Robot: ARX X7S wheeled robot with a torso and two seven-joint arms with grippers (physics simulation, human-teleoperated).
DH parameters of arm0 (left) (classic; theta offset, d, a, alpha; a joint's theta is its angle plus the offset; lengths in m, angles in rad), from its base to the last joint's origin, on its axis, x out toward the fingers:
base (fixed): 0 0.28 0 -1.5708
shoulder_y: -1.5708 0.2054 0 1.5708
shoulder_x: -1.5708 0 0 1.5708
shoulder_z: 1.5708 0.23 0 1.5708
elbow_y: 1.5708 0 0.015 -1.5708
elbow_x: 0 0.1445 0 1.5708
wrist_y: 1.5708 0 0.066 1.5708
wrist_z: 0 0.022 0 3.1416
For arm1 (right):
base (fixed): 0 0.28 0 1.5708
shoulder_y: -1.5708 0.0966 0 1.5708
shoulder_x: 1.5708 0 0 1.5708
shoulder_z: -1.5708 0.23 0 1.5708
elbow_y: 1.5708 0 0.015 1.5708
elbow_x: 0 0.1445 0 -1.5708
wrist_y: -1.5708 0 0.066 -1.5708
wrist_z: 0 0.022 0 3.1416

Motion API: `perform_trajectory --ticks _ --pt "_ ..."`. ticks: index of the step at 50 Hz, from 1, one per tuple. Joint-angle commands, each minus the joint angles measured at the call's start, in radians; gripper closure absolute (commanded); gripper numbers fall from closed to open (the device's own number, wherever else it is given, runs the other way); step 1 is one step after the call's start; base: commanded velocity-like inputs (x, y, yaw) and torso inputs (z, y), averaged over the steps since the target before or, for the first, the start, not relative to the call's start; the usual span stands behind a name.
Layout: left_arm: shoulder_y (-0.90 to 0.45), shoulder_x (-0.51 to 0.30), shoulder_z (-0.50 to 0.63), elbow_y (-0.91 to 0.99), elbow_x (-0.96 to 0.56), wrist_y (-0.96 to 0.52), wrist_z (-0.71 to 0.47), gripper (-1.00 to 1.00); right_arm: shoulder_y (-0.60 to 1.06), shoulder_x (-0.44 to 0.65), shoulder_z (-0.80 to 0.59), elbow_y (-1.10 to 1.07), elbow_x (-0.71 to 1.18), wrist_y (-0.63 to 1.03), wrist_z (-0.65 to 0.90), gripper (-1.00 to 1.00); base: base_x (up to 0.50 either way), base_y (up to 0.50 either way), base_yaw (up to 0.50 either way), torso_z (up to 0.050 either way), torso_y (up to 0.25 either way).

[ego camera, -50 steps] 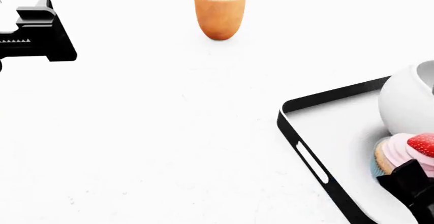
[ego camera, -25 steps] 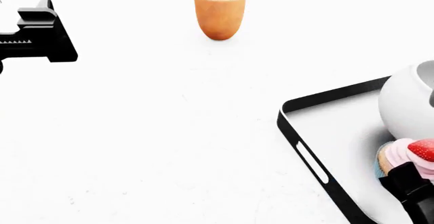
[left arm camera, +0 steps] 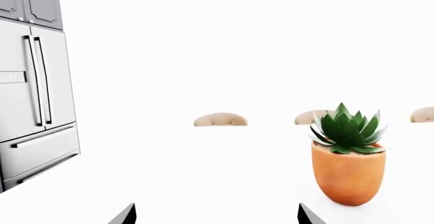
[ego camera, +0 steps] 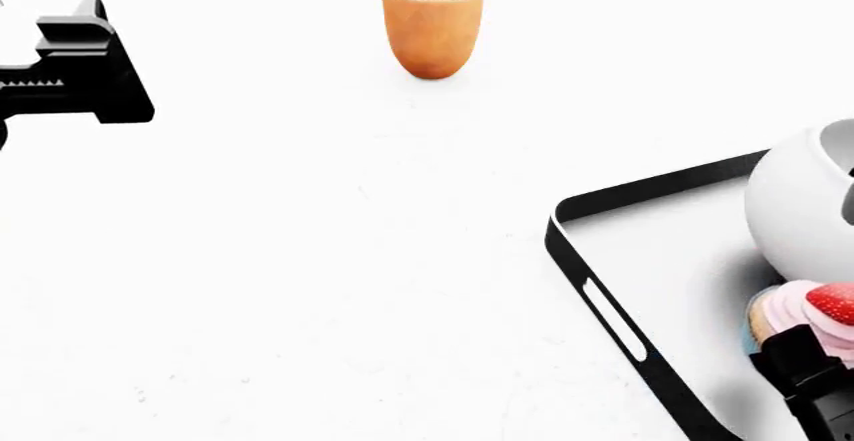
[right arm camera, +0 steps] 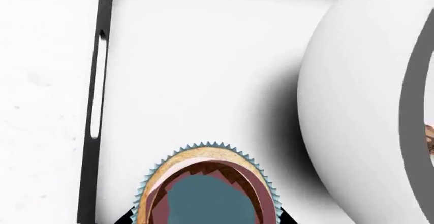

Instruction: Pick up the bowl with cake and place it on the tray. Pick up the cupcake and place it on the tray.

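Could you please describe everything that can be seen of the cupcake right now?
The cupcake has pink swirled frosting, a red strawberry on top and a light blue pleated wrapper. It is held tilted over the tray, close beside the white bowl. The right gripper is at its near side, gripping it.

A black-walled, pale-grey-floored tray [ego camera: 587,291] carries a matte white bowl [ego camera: 801,211], with a pink-frosted, red-topped, blue-wrapped cupcake [ego camera: 807,316] held over the tray; upper centre, an orange pot [ego camera: 431,31] of green succulent.

Head high — wrists low, close.
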Motion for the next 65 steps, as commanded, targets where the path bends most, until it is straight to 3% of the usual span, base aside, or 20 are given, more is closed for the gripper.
perform_trajectory --ticks 1,23,24,47,65 --pt "-0.003 -0.001 0.002 0.0 -0.002 0.001 -0.002 -1.0 -0.03 0.006 0.024 -0.004 -0.057 0.0 -0.039 1.0 0.0 0.0 0.0 0.0 0.0" --pt "-0.001 -0.004 0.004 0.001 -0.001 0.006 0.0 -1.0 -0.056 -0.008 0.037 -0.008 -0.098 -0.023 -0.074 1.0 0.0 0.0 0.0 0.0 0.0" --pt "-0.002 -0.004 0.004 0.001 -0.002 0.006 0.0 -1.0 -0.056 -0.009 0.037 -0.007 -0.098 -0.022 -0.074 -1.0 0.0 0.0 0.0 0.0 0.0" --pt "-0.001 -0.007 0.008 0.002 -0.002 0.01 0.0 -1.0 0.003 -0.026 0.014 0.013 -0.044 0.003 -0.034 -1.0 0.0 0.0 0.0 0.0 0.0" --pt "-0.004 -0.008 0.011 0.003 -0.003 0.012 -0.002 -1.0 0.124 -0.102 0.008 0.06 0.042 0.021 0.015 -1.0 0.0 0.0 0.0 0.0 0.0"
